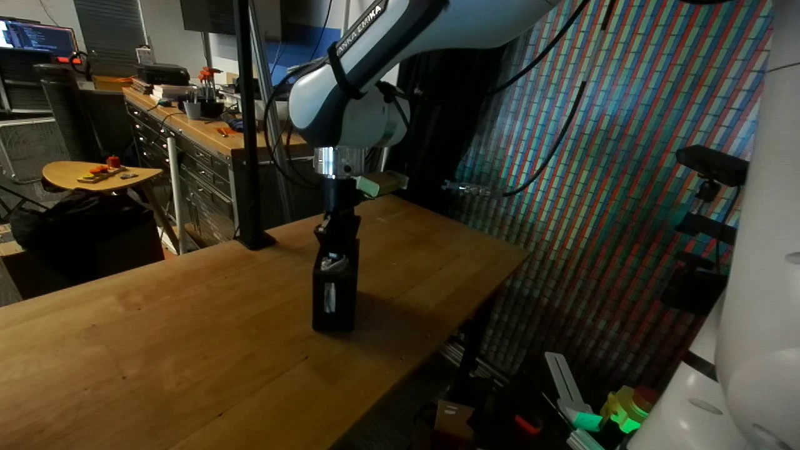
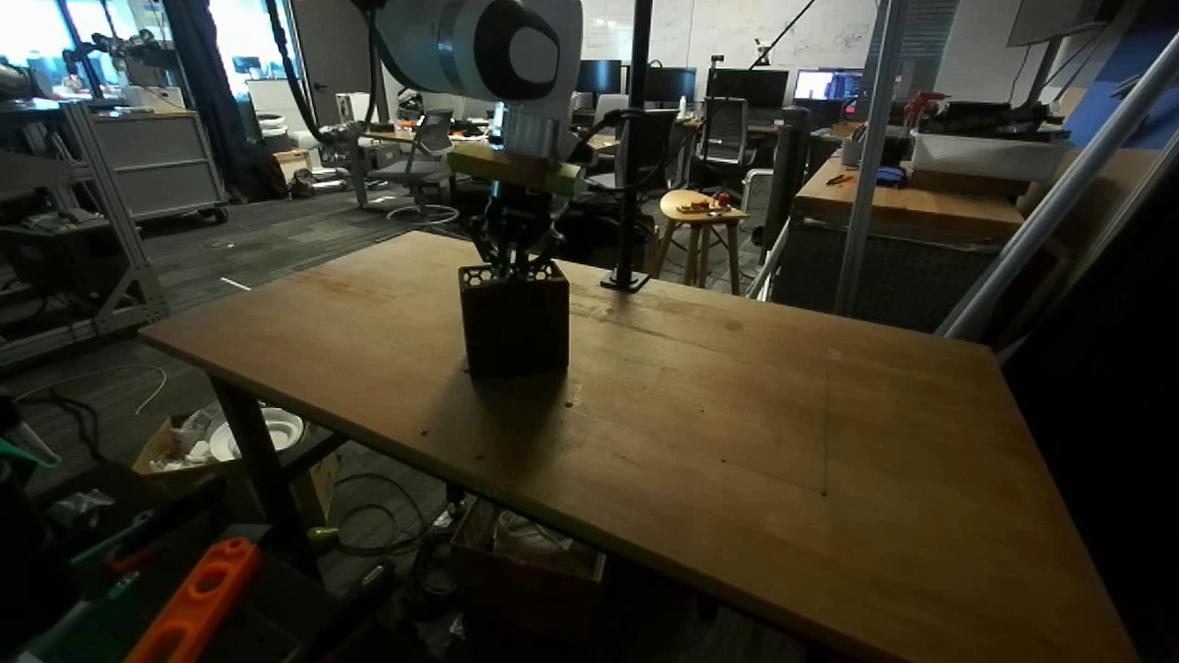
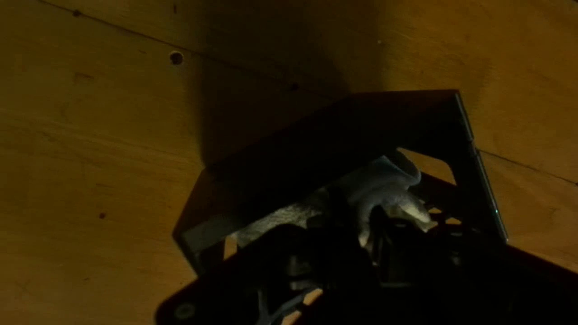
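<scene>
Wooden tabletop point(image 2: 783, 414) carries a black box point(image 2: 516, 322), set upright on its left part in an exterior view; mouth faces up, rim's long axis runs left to right. Whitish cloth point(image 3: 384, 192) lies inside, extended along that axis. Tool point(image 2: 522, 268) points down into the mouth, at the cloth; shadow hides its jaws, so spacing and grip cannot be told. Lettering point(image 1: 362, 28) on the arm point(image 1: 437, 31) reads "ANKA EMIKA".
</scene>
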Available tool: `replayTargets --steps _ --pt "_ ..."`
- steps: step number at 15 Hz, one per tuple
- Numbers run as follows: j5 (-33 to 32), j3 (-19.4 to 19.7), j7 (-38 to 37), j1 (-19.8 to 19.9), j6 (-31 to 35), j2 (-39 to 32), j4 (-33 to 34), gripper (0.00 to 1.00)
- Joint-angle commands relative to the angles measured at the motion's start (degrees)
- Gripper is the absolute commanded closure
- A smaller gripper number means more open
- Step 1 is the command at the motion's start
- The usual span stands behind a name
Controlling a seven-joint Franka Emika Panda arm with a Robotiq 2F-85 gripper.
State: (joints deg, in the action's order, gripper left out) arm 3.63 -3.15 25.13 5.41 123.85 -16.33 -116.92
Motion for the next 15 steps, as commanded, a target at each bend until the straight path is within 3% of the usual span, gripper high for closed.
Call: replayTargets --steps 1,15 --pt "-2.2 0.9 -1.1 -0.8 -2.6 3.3 -0.2 0.9" --pt "-8.6 1.2 -5.1 -2.6 -10.3 7.8 4.0 0.9"
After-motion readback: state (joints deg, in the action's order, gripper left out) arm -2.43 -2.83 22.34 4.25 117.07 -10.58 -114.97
